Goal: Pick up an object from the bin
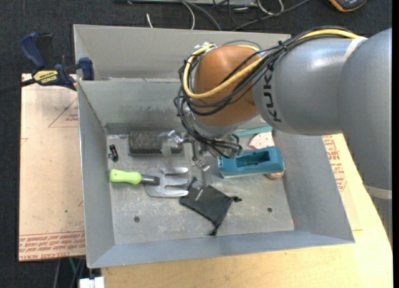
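Observation:
My gripper hangs below the orange wrist cover, low over the middle of the bin floor. Just under it and to the left lies a metal hand fork with a green handle, its tines pointing right. A crumpled black pouch lies right below the gripper. A teal plastic box-like piece sits directly to its right. A dark grey rectangular block rests to the left near the back wall. Nothing can be seen held by the gripper.
A pink and white flat item lies behind the teal piece, partly under the arm. A small black clip sits by the left wall. A small brown bit lies at the teal piece's right end. The arm covers the bin's back right.

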